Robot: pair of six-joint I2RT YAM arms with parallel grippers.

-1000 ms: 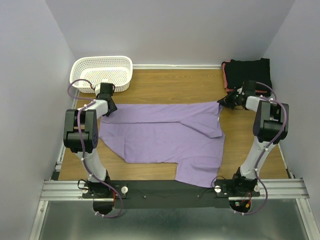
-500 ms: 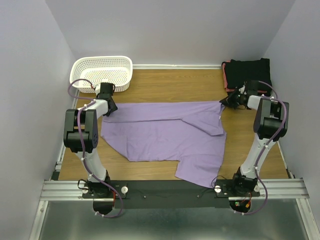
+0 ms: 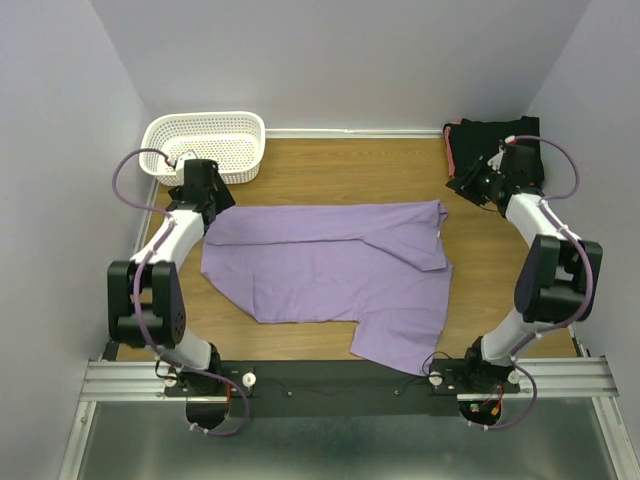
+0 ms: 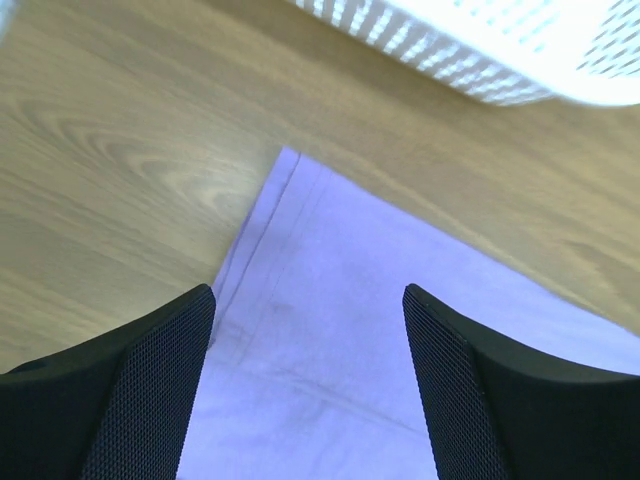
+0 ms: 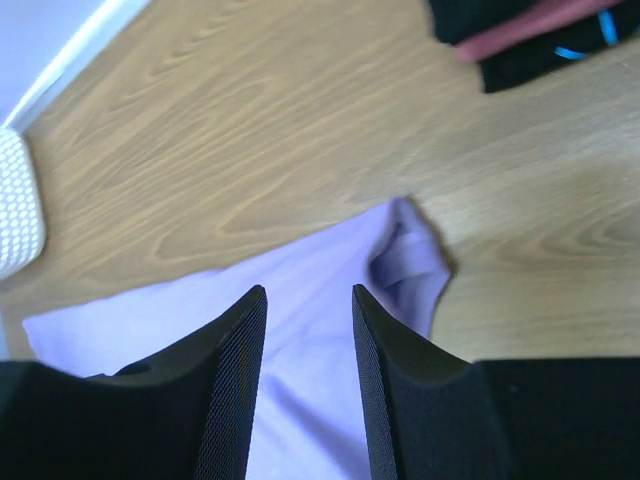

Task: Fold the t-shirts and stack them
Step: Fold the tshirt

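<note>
- The left gripper [image 4: 308, 295] hangs with its fingers spread wide and nothing between them. A far corner of the lavender t-shirt [image 3: 330, 270], its hem seam showing, lies flat on the table [image 3: 350, 170] directly beneath the gap.
- Beyond the left fingertips stands the white mesh basket [image 3: 205, 116], apart from the cloth.
- The right gripper [image 5: 308, 292] is parted more narrowly and also grips nothing. The shirt's other far corner lies below and just ahead of its fingertips, slightly bunched, with a small fold casting a shadow.
- Further ahead of the right fingers and off to their right sits the stack of folded black shirts [image 3: 495, 140], one with a coral-red edge. It is near the lavender corner but not touching it.
- Judged from this, the step in hand is laying out and flattening the lavender shirt. It is spread across the table with one flap turned over on the right arm's side and a sleeve reaching towards the arm bases; the far side is already folded over along its whole length.
- The next move probably calls for both grippers to descend onto an edge of the shirt, pinch only the top layer, and carry it over evenly so the fold lands square. The puckered corner under the right gripper may need smoothing first.
</note>
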